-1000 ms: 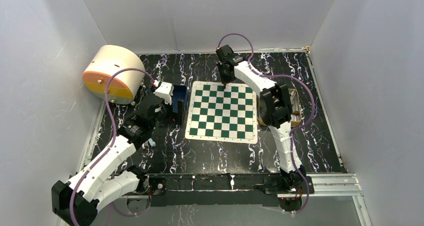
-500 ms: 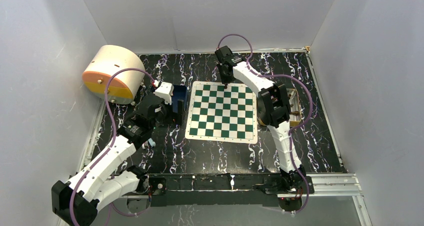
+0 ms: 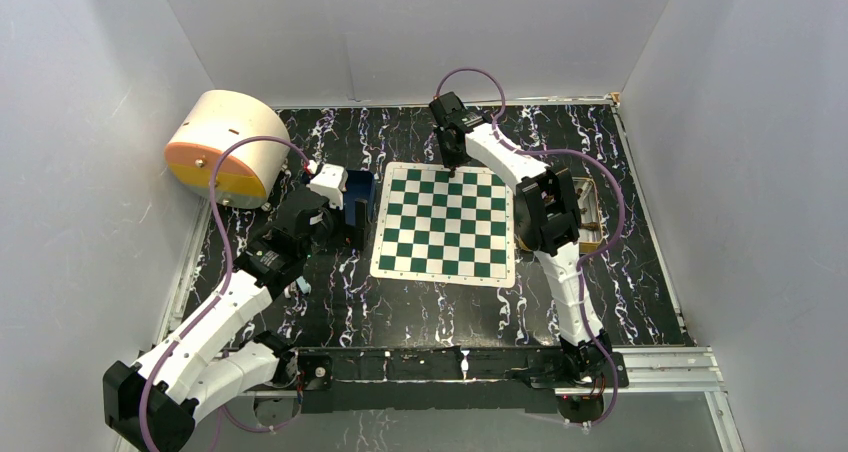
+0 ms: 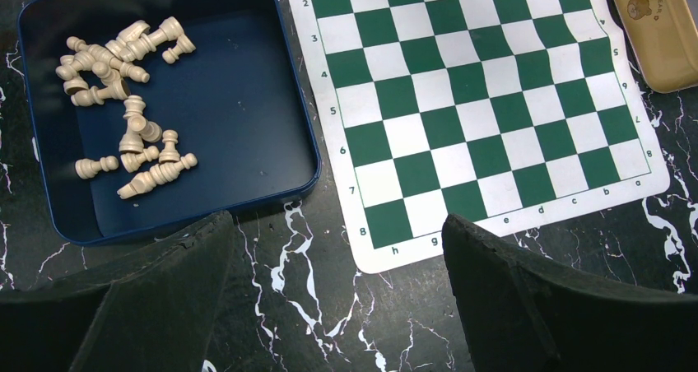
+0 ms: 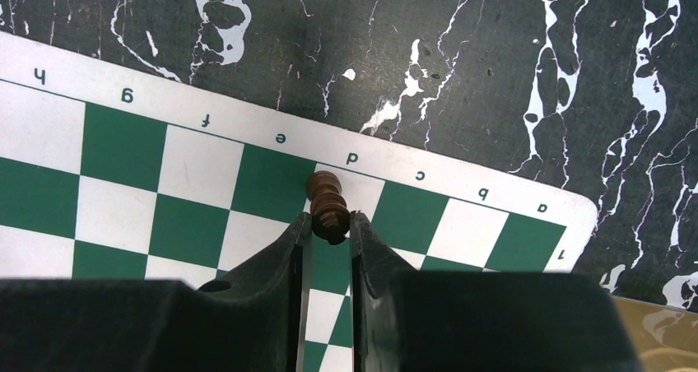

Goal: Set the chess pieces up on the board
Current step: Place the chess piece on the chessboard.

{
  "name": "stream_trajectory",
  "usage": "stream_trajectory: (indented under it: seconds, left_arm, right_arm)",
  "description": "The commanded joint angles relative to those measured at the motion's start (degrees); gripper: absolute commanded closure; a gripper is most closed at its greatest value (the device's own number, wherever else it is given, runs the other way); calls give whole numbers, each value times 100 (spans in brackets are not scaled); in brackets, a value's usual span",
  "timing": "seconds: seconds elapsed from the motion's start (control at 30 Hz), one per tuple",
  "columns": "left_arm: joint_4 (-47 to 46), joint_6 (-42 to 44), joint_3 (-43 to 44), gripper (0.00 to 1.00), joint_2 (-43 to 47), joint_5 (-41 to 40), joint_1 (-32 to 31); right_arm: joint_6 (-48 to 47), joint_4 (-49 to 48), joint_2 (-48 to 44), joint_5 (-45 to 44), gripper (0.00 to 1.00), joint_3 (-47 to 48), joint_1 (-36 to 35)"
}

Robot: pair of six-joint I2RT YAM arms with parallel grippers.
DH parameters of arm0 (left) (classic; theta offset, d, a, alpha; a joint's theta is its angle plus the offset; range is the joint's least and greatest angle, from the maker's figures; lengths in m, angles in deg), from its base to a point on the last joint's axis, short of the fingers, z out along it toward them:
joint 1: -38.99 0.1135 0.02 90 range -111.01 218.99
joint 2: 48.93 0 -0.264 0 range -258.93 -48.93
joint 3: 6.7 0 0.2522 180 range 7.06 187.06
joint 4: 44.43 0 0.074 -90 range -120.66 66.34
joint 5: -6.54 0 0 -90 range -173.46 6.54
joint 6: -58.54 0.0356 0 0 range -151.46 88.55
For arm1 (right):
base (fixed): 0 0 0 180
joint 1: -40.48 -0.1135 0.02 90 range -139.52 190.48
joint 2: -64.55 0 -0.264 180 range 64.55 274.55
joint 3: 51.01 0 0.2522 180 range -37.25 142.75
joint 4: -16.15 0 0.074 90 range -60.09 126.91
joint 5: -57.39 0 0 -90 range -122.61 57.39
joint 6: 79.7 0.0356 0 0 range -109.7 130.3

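The board (image 3: 445, 222) of green and white checks lies flat mid-table, with no piece standing on it. My right gripper (image 5: 331, 222) is shut on a small dark brown chess piece (image 5: 326, 197) and holds it upright over the far edge row, near the d and e marks. In the top view that gripper (image 3: 452, 168) hangs at the board's far edge. My left gripper (image 4: 336, 224) is open and holds nothing, above the table by the board's (image 4: 494, 100) h8 corner. Several cream chess pieces (image 4: 123, 100) lie in a blue tray (image 4: 296, 100).
The blue tray (image 3: 358, 204) sits just left of the board. A gold tin (image 3: 592, 212) lies right of the board, partly under the right arm. A round cream and orange container (image 3: 225, 147) stands at the far left. White walls close in the table.
The right gripper has shifted slightly right along the board's far edge with the piece still in it. The left arm has not moved.
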Motion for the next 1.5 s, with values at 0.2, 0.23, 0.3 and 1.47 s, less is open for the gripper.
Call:
stream_trajectory:
  seconds: [0.2, 0.23, 0.3, 1.47]
  left_arm:
    - [-60, 30, -49, 6, 64, -29, 44]
    - [-60, 30, -47, 6, 64, -33, 44]
    - [-54, 30, -47, 6, 59, -30, 44]
    - [-57, 30, -38, 6, 46, 5, 44]
  right_arm:
    - [-3, 181, -201, -139, 76, 144, 7]
    - [7, 190, -198, -162, 76, 155, 7]
    - [16, 200, -193, -183, 76, 163, 7]
    - [96, 490, -340, -184, 77, 381, 44]
